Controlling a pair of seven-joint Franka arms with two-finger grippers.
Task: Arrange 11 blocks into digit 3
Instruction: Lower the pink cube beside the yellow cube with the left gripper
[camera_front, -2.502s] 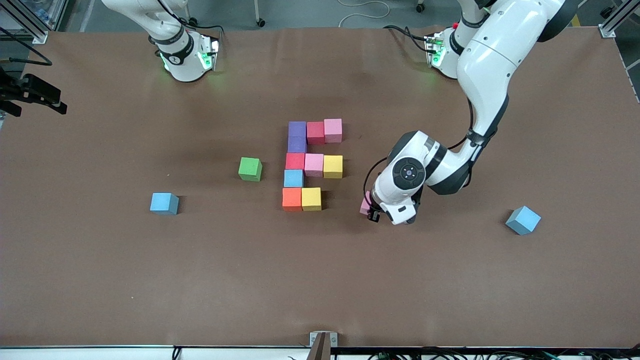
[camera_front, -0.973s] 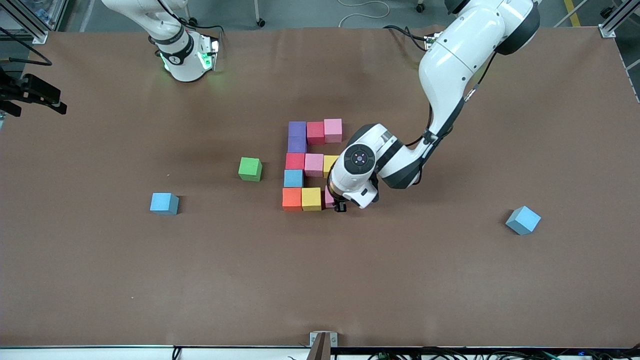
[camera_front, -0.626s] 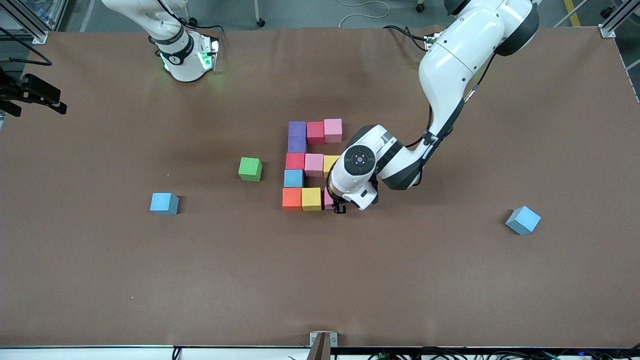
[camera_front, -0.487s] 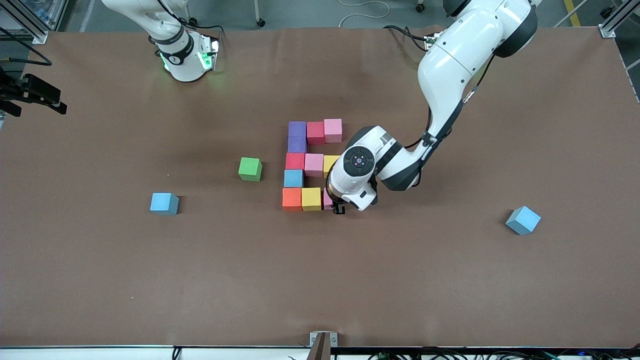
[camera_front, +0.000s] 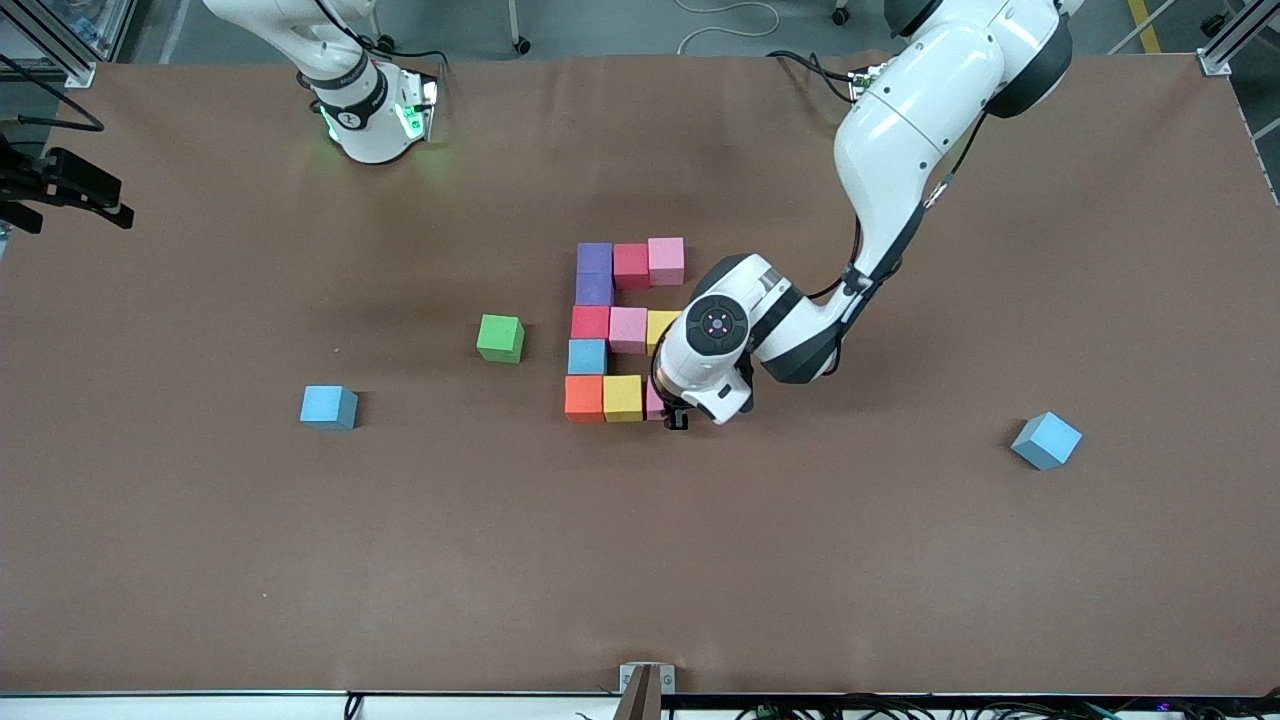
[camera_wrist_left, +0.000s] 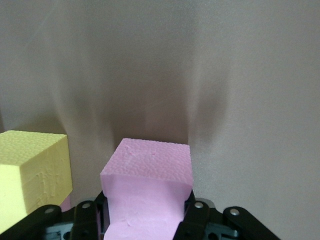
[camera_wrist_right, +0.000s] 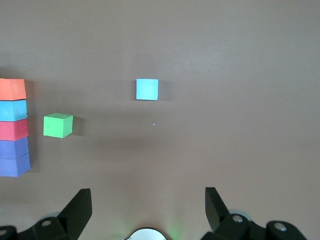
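Pinching 1 pink block (camera_wrist_left: 148, 192), the left gripper (camera_front: 668, 408) is seating it beside the yellow block (camera_front: 622, 398), mid-frame, finishing the E's bottom row; the right gripper (camera_wrist_right: 148, 210) is waiting, spread wide.

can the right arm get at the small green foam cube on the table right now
Probably yes: the right gripper hangs open above bare table, and the small green foam cube stands alone, a gap apart from the coloured block figure.

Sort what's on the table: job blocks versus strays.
Job: the block figure mid-table; the pink block gripped by the left gripper, beside the yellow block.
Strays: green cube; two blue cubes. Right gripper waits, open.
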